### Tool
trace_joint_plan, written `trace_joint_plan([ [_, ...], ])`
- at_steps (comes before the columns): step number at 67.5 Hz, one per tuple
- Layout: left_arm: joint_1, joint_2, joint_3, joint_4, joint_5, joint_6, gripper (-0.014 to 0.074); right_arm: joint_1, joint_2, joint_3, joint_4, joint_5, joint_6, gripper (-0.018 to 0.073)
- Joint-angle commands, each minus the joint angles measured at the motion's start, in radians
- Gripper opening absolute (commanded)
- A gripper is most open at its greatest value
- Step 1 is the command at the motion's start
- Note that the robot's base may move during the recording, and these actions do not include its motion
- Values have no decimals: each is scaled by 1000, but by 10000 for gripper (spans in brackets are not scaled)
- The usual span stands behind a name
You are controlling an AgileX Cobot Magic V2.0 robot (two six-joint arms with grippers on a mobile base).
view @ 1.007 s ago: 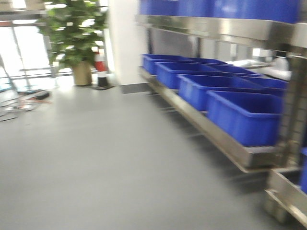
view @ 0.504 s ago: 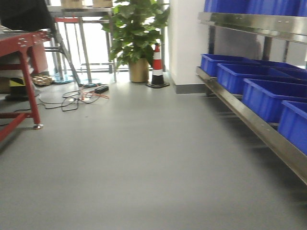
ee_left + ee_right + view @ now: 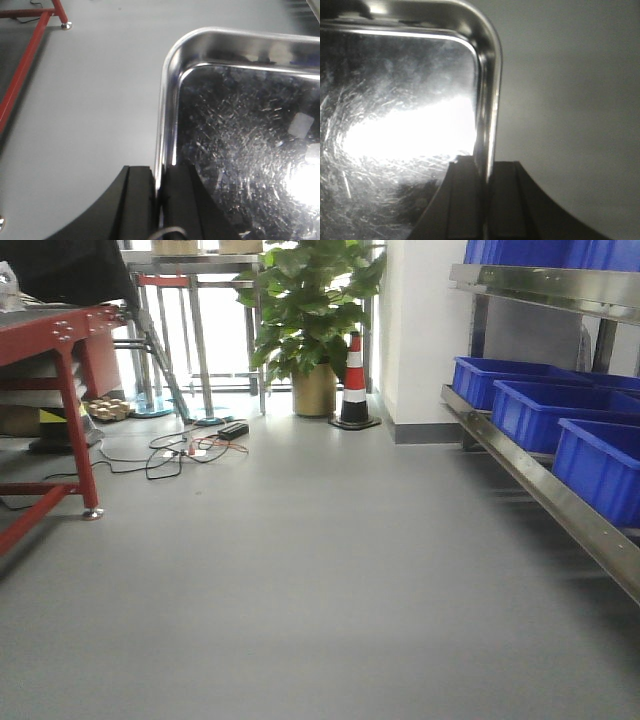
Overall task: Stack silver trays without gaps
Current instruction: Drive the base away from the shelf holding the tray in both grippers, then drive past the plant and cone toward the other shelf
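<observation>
Over the grey floor [image 3: 85, 100] the silver tray [image 3: 240, 140] is pinched at its left rim by the left gripper [image 3: 159, 187] and its right rim by the right gripper [image 3: 484, 177] (stiff, light, slick steel, likely safest held so).

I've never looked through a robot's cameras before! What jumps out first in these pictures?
The shiny silver tray jumps out first. It fills both wrist views, with its rim pinched by the left gripper and the right gripper above the grey floor. In the front view, bright blue bins line the right side, and a striped cone stands beside a leafy potted plant at the back.
</observation>
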Motion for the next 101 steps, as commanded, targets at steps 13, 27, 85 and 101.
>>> trace_joint_plan([
  [13, -10, -3, -3, 29, -25, -3, -6, 9, -9, -7, -1, -39, -11, -24],
  [27, -10, -3, -3, 29, -25, -3, -6, 9, -9, -7, -1, -39, -11, -24],
  [85, -10, -3, -3, 42, -53, -3, -6, 9, -9, -7, -1, -39, -11, -24],
  [101, -10, -3, -3, 63, -77, -3, -6, 9, -9, -7, -1, -41, -11, -24],
])
